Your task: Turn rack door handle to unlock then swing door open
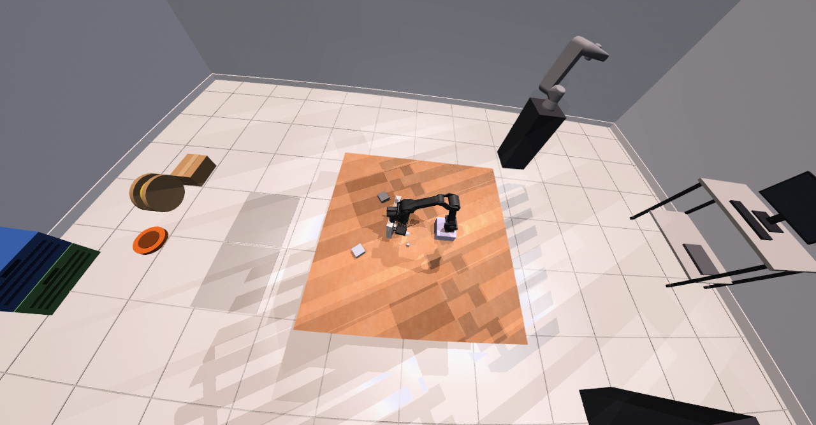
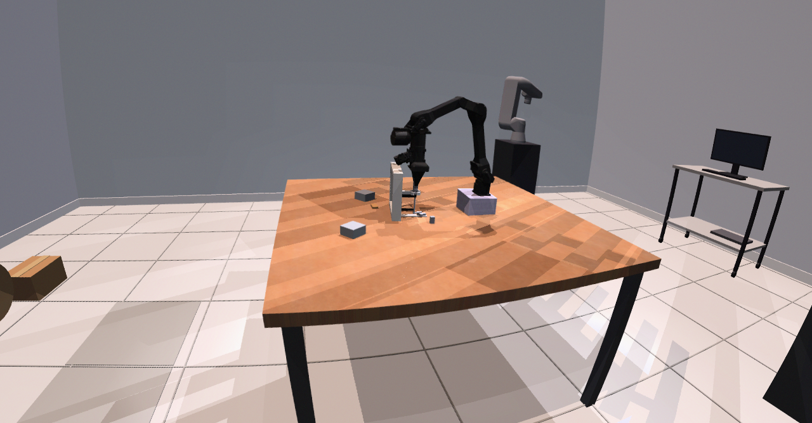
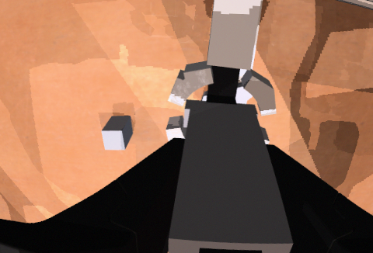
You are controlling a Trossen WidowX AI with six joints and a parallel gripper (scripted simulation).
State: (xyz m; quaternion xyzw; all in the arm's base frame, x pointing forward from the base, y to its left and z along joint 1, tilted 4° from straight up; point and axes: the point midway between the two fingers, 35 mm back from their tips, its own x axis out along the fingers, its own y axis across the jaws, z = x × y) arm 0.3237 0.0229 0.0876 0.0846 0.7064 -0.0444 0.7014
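Observation:
The rack's upright pale frame (image 2: pixel 396 201) (image 1: pixel 389 229) stands on the table (image 2: pixel 465 273) (image 1: pixel 370 297). A light grey bar (image 3: pixel 233 39) reaches from it towards the upright handle. The dark grey handle (image 3: pixel 231 191) stands in the middle of the wrist view, with no gap showing between its two halves. My gripper (image 3: pixel 222 154) (image 2: pixel 417 184) points straight down and is shut on the handle, one black finger against each side. The handle looks unturned, in line with the bar. The door panel is mostly hidden, and its angle is hard to tell.
A small grey cube (image 3: pixel 113 140) (image 2: pixel 432 219) (image 1: pixel 407 244) stands close beside the handle. Two grey blocks (image 2: pixel 364 195) (image 2: pixel 352 229) and a small brown piece (image 2: pixel 373 205) lie beyond the frame. My arm's base sits on a pale purple block (image 2: pixel 476 201) (image 1: pixel 445 229).

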